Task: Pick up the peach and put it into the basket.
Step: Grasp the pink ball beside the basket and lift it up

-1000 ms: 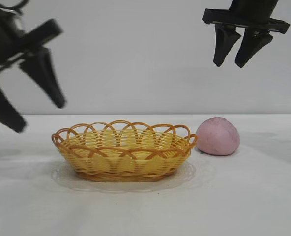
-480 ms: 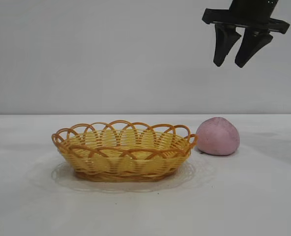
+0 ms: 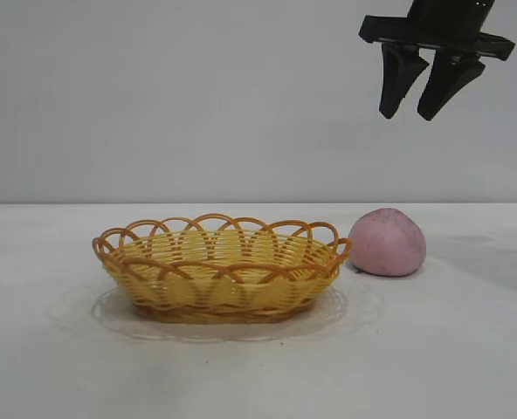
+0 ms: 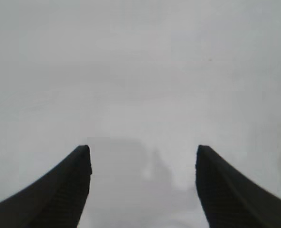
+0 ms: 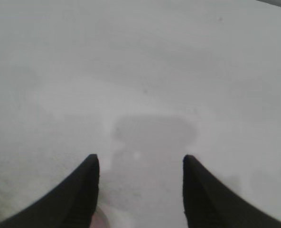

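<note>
The pinkish-mauve peach [image 3: 387, 242] sits on the white table just right of the yellow-orange wicker basket [image 3: 220, 267], close to its rim. My right gripper [image 3: 409, 115] hangs open and empty high above the peach. In the right wrist view the right gripper [image 5: 140, 157] shows open over bare table, with a sliver of the peach [image 5: 100, 220] at the frame's edge. My left gripper is out of the exterior view; the left wrist view shows the left gripper [image 4: 143, 148] open and empty over bare table.
The white table [image 3: 451, 349] spreads around the basket. A grey wall stands behind it. A faint clear mat [image 3: 346, 307] lies under the basket.
The left gripper, at the exterior view's left edge one second ago, has moved out of that view. The right gripper, peach and basket have not moved.
</note>
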